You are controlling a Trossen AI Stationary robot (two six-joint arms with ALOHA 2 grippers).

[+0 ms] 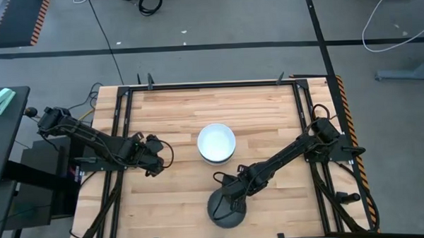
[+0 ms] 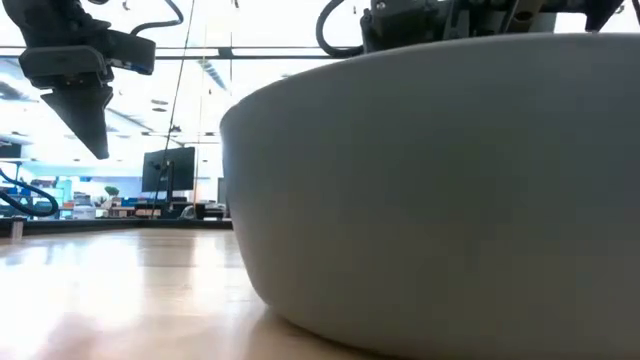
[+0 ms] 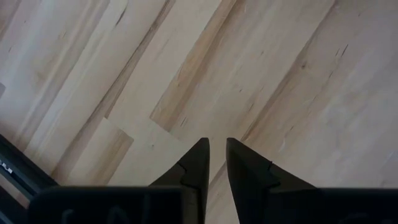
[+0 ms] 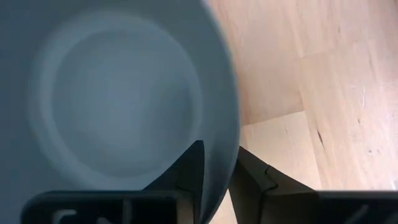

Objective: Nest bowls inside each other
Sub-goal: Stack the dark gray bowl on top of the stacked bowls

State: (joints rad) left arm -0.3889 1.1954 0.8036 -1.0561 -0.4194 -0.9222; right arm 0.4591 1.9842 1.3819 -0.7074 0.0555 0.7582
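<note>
Right now our right gripper (image 4: 214, 171) is closing on the rim of a grey bowl (image 1: 226, 207), one finger inside the wall and the other outside it, as the right wrist view shows. From above, that gripper (image 1: 232, 191) sits at the bowl's far edge, near the front edge of the bench (image 1: 268, 117), with the right arm reaching in from the bench's right side. In the low view the same grey bowl (image 2: 440, 190) fills most of the picture, its base resting on the wood, and our right gripper shows only partly above its rim.

Further back, near the middle of the bench, stands a white bowl (image 1: 216, 143), upright and well apart from the grey one. We cannot tell from above whether other bowls sit nested inside or under it.

Our left gripper (image 3: 212, 165) waits over bare wood to the left of the white bowl, its fingers (image 3: 196, 163) nearly together with only a thin gap, holding nothing. From above we see it (image 1: 155, 155) near the white bowl but not touching it. In the low view it (image 2: 90, 115) hangs above the bench, pointing down.
</note>
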